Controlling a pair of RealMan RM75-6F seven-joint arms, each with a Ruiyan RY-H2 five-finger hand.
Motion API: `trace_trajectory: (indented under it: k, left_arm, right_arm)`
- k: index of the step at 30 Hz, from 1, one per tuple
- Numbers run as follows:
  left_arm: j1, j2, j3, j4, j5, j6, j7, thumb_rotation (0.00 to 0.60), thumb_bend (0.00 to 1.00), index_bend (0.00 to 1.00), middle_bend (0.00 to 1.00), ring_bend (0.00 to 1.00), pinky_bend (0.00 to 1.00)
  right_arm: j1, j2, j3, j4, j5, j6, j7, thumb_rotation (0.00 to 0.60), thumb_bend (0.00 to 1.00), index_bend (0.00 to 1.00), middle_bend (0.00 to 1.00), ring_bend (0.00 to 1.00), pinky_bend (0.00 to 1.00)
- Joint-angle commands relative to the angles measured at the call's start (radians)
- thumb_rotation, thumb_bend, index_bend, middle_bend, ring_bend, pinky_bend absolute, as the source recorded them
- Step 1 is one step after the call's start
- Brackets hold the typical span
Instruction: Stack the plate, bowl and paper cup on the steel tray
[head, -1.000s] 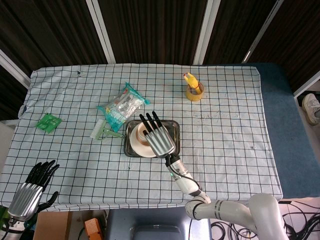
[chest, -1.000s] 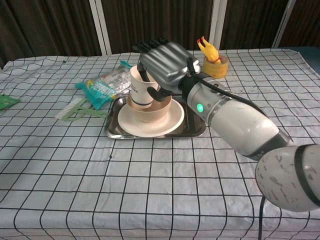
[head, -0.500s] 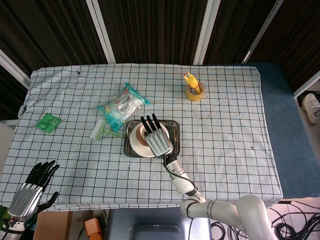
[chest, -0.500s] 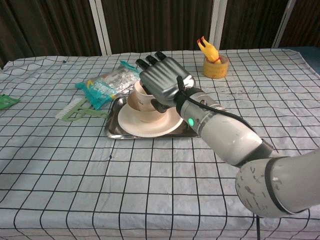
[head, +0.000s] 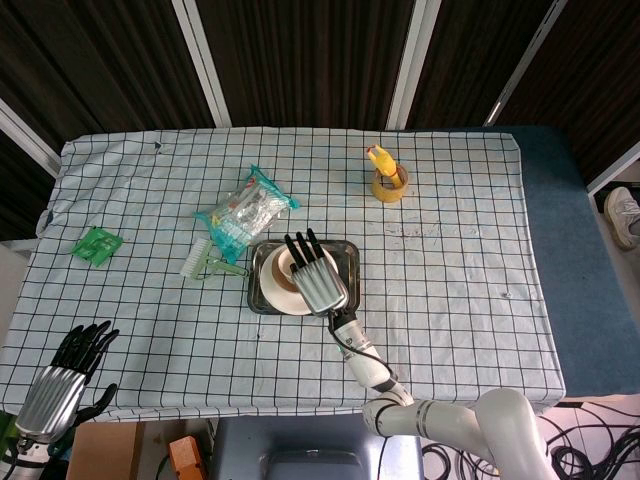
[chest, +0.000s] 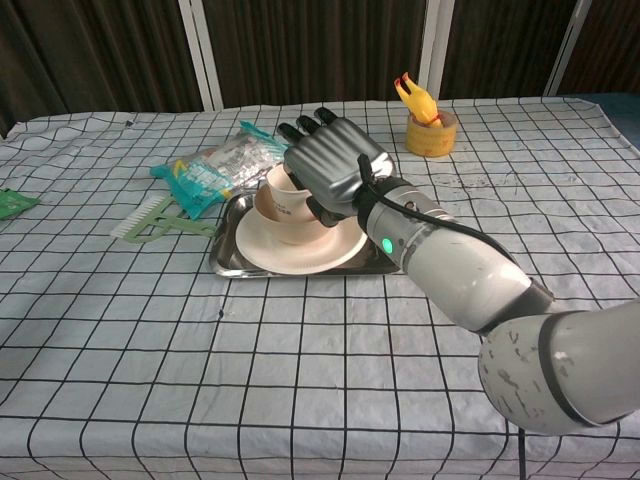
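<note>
Checked tablecloth (head: 480, 200), dark slatted wall (head: 300, 60), pale floor (head: 590, 200)

Table (head: 470, 250) under white black-grid cloth. Directly on cloth: steel tray (head: 345, 250) near centre; green brush (head: 205, 264) just left of tray; teal snack bag (head: 243, 213) behind brush; green card (head: 97, 244) near left edge; yellow tape roll (head: 390, 184) far right of centre, well apart from tray.

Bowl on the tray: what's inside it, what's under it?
Inside the bowl sits the paper cup; under it, the plate on the steel tray. The right hand covers the cup's far side, so any grip is unclear.
</note>
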Motion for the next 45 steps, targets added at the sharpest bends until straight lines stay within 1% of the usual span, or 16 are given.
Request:
trace_trajectory:
  k: [1, 5, 8, 11, 14, 16, 19, 23, 24, 27, 31, 34, 36, 38, 40, 45]
  left_arm:
    - [0.000, 0.000, 0.000, 0.000, 0.000, 0.001, 0.000, 0.600, 0.38, 0.00, 0.00, 0.00, 0.01]
    - [0.001, 0.001, 0.001, 0.000, 0.004, 0.003, 0.000, 0.600, 0.38, 0.00, 0.00, 0.00, 0.01]
    - [0.001, 0.000, 0.002, 0.000, 0.006, 0.003, 0.002, 0.600, 0.38, 0.00, 0.00, 0.00, 0.01]
    - [0.000, -0.001, 0.004, 0.000, 0.010, 0.002, 0.007, 0.600, 0.38, 0.00, 0.00, 0.00, 0.01]
    - [0.002, -0.001, 0.005, -0.002, 0.014, 0.006, 0.011, 0.600, 0.38, 0.00, 0.00, 0.00, 0.01]
    - [0.003, -0.002, 0.005, -0.002, 0.017, 0.009, 0.014, 0.600, 0.38, 0.00, 0.00, 0.00, 0.01]
    - [0.005, -0.001, 0.006, -0.003, 0.020, 0.014, 0.017, 0.600, 0.38, 0.00, 0.00, 0.00, 0.01]
    - [0.012, 0.002, 0.006, -0.005, 0.021, 0.027, 0.016, 0.600, 0.38, 0.00, 0.00, 0.00, 0.01]
    - [0.012, 0.002, 0.006, -0.005, 0.022, 0.028, 0.017, 0.600, 0.38, 0.00, 0.00, 0.00, 0.01]
    - [0.013, 0.003, 0.007, -0.006, 0.026, 0.029, 0.022, 0.600, 0.38, 0.00, 0.00, 0.00, 0.01]
    - [0.012, 0.003, 0.009, -0.009, 0.030, 0.025, 0.035, 0.600, 0.38, 0.00, 0.00, 0.00, 0.01]
    - [0.014, 0.002, 0.011, -0.012, 0.033, 0.024, 0.048, 0.600, 0.38, 0.00, 0.00, 0.00, 0.01]
    - [0.015, 0.002, 0.015, -0.013, 0.043, 0.028, 0.053, 0.600, 0.38, 0.00, 0.00, 0.00, 0.01]
    - [0.016, 0.000, 0.017, -0.012, 0.049, 0.030, 0.057, 0.600, 0.38, 0.00, 0.00, 0.00, 0.01]
    - [0.016, -0.001, 0.020, -0.012, 0.053, 0.027, 0.060, 0.600, 0.38, 0.00, 0.00, 0.00, 0.01]
    - [0.016, -0.004, 0.020, -0.016, 0.052, 0.024, 0.069, 0.600, 0.38, 0.00, 0.00, 0.00, 0.01]
  right_arm:
    - [-0.003, 0.009, -0.006, -0.013, 0.000, 0.002, -0.004, 0.600, 0.46, 0.42, 0.03, 0.00, 0.00]
    - [-0.011, 0.031, -0.016, -0.045, -0.009, 0.017, -0.003, 0.600, 0.46, 0.39, 0.03, 0.00, 0.00]
    - [-0.027, 0.063, -0.027, -0.094, -0.020, 0.036, -0.004, 0.600, 0.46, 0.38, 0.02, 0.00, 0.00]
    - [-0.054, 0.117, -0.045, -0.174, -0.032, 0.059, -0.011, 0.600, 0.46, 0.35, 0.01, 0.00, 0.00]
    - [-0.100, 0.200, -0.076, -0.303, -0.065, 0.112, -0.012, 0.600, 0.44, 0.31, 0.00, 0.00, 0.00]
    - [-0.151, 0.281, -0.113, -0.417, -0.105, 0.167, 0.006, 0.600, 0.42, 0.28, 0.00, 0.00, 0.00]
    - [-0.250, 0.434, -0.198, -0.600, -0.162, 0.253, 0.021, 0.600, 0.38, 0.22, 0.00, 0.00, 0.00]
    - [-0.421, 0.697, -0.351, -0.859, -0.187, 0.381, -0.006, 0.600, 0.36, 0.16, 0.00, 0.00, 0.00]
    - [-0.452, 0.743, -0.381, -0.881, -0.205, 0.410, 0.009, 0.600, 0.36, 0.15, 0.00, 0.00, 0.00]
    - [-0.554, 0.846, -0.456, -0.870, -0.254, 0.505, 0.090, 0.600, 0.36, 0.14, 0.00, 0.00, 0.00]
    - [-0.669, 0.904, -0.500, -0.819, -0.264, 0.601, 0.225, 0.600, 0.36, 0.12, 0.00, 0.00, 0.00]
    - [-0.748, 0.895, -0.505, -0.737, -0.250, 0.654, 0.355, 0.600, 0.36, 0.13, 0.00, 0.00, 0.00]
    - [-0.788, 0.882, -0.503, -0.670, -0.231, 0.657, 0.460, 0.600, 0.36, 0.14, 0.00, 0.00, 0.00]
    - [-0.805, 0.874, -0.495, -0.625, -0.221, 0.646, 0.526, 0.600, 0.36, 0.14, 0.00, 0.00, 0.00]
    - [-0.807, 0.884, -0.492, -0.606, -0.230, 0.622, 0.552, 0.600, 0.36, 0.14, 0.00, 0.00, 0.00]
    - [-0.832, 0.883, -0.468, -0.594, -0.274, 0.643, 0.567, 0.600, 0.36, 0.14, 0.00, 0.00, 0.00]
